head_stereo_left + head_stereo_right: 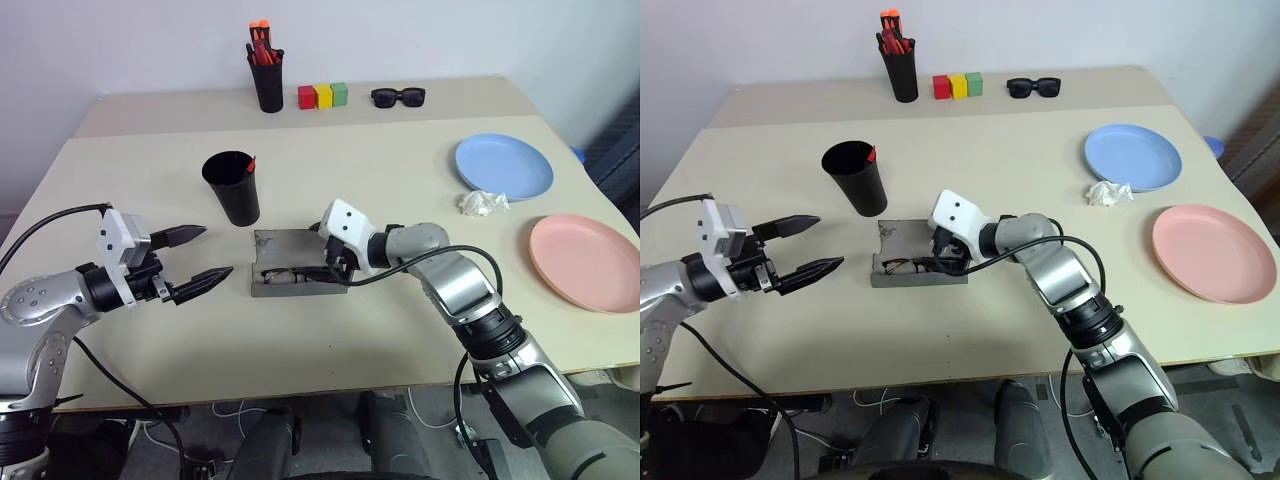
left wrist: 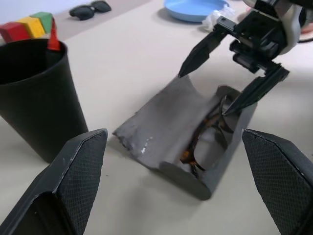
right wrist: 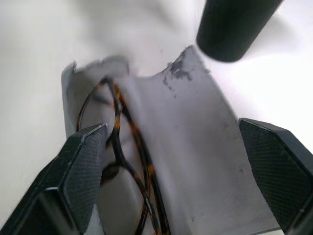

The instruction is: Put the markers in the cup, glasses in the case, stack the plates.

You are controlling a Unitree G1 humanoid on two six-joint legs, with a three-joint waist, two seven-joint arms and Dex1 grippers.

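The grey case (image 1: pixel 283 246) lies open at the table's middle, and the glasses (image 3: pixel 119 117) rest inside it. My right gripper (image 1: pixel 328 265) hovers open just over the case's right end, with nothing between its fingers. My left gripper (image 1: pixel 218 250) stands open to the left of the case, clear of it, and it is empty. The black cup (image 1: pixel 232 187) stands upright behind the case, with a marker's red tip (image 1: pixel 251 163) poking above its rim. The blue plate (image 1: pixel 504 165) and the pink plate (image 1: pixel 585 262) lie apart on the right.
A crumpled white tissue (image 1: pixel 483 203) lies at the blue plate's near edge. Along the back stand a black pen holder (image 1: pixel 267 80) with red and orange pens, three coloured blocks (image 1: pixel 322 96) and black sunglasses (image 1: pixel 398 97).
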